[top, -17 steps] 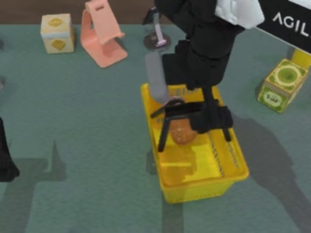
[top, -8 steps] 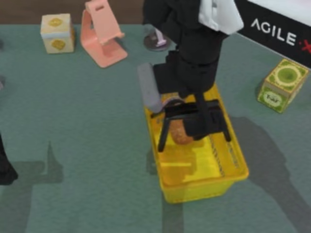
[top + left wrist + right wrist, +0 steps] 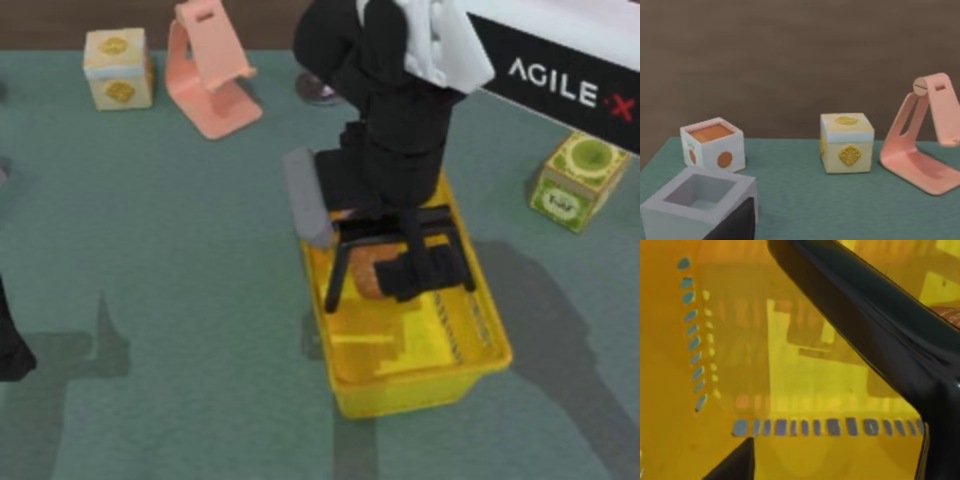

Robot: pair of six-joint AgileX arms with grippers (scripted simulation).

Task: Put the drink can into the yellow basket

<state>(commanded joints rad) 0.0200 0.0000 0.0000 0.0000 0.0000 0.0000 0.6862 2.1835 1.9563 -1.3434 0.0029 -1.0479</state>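
Lower now in yellow basket (image 3: pixel 470 375): orange-brown drink can (image 3: pixel 367 272), upright.

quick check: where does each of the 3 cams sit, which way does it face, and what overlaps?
Top: overhead, looking down at the bright yellow slotted plastic basket; right gripper holds the orange-brown drink can inside it, left arm at left edge.
Left wrist: low, facing the cream-and-yellow cube box and pink bent stand; no arm shows.
Right wrist: inside basket, facing its slotted wall; dark finger.
Shared: box and stand; basket.
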